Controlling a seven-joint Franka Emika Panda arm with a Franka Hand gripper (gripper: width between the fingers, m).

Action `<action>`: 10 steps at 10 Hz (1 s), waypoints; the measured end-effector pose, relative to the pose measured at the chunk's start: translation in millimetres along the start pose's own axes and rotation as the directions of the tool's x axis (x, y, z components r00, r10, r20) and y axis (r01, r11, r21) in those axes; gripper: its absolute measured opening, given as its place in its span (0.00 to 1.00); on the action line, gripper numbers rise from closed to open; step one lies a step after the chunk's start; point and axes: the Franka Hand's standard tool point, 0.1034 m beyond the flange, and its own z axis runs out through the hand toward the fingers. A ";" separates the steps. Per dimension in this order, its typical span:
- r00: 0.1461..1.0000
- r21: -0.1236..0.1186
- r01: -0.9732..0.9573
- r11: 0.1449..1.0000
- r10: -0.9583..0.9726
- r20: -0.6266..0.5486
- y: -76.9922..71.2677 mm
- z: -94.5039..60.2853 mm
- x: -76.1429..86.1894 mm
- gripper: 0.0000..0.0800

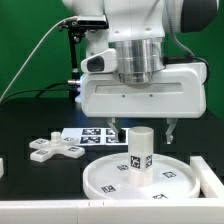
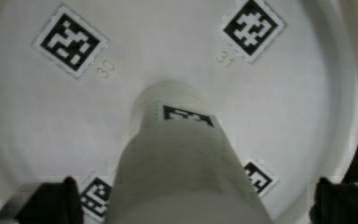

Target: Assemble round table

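Observation:
The large rimmed round disc [image 1: 105,178] lies flat on the black table near the front. The short cylinder leg [image 1: 140,152] stands upright on its middle. My gripper [image 1: 142,135] is open and hangs over the leg, one finger on each side of its top and both apart from it. In the wrist view the leg [image 2: 185,160] rises between the dark fingertips [image 2: 55,200], with the tagged disc [image 2: 140,60] beneath it. The cross-shaped foot [image 1: 52,150] lies on the table at the exterior view's left.
The marker board [image 1: 92,133] lies flat behind the disc. A white block [image 1: 211,170] stands at the exterior view's right of the disc. A small white piece [image 1: 2,168] shows at the left edge. A white strip [image 1: 40,212] runs along the front.

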 end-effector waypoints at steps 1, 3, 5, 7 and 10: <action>0.986 -0.012 0.164 0.986 -0.164 -0.002 0.5 -0.3 0.7 0.81; 0.954 -0.018 0.299 0.954 -0.299 0.001 2.3 -0.5 1.2 0.81; 0.880 -0.036 0.475 0.879 -0.475 0.013 4.4 0.0 1.6 0.81; 0.686 -0.075 0.727 0.682 -0.726 0.043 1.8 0.2 4.1 0.81; 0.689 -0.076 0.724 0.685 -0.724 0.041 5.9 -0.7 5.6 0.67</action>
